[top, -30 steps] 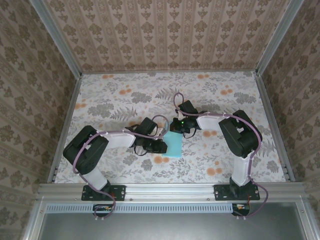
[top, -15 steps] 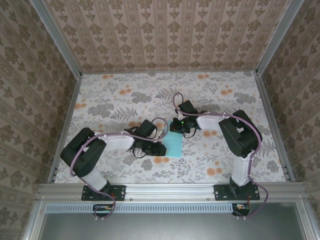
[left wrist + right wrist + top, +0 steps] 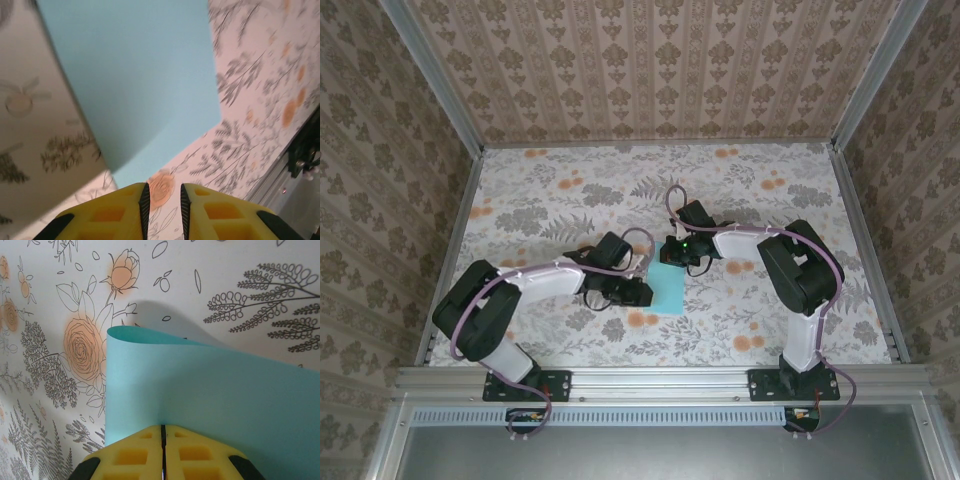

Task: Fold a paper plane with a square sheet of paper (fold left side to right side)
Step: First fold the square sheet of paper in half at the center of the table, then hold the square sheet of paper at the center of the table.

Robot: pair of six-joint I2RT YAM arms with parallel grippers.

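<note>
White tabletop printed with orange roses and grey ferns [image 3: 550, 200], evenly lit; beige damask-wallpapered walls [image 3: 660, 70] all round (silver aluminium rail [image 3: 660, 378] up front).

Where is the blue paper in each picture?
Top external: blue paper just below the picture's middle.
Left wrist: upper middle, reaching the top edge.
Right wrist: lower right, with its top edge curling.
Shared landmark: the flowery tablecloth beneath it.

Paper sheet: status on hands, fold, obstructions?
Right hand shut on sheet edge. Left hand slightly open, empty, short of sheet. Sheet curled up, uncreased. Nothing in the way.
</note>
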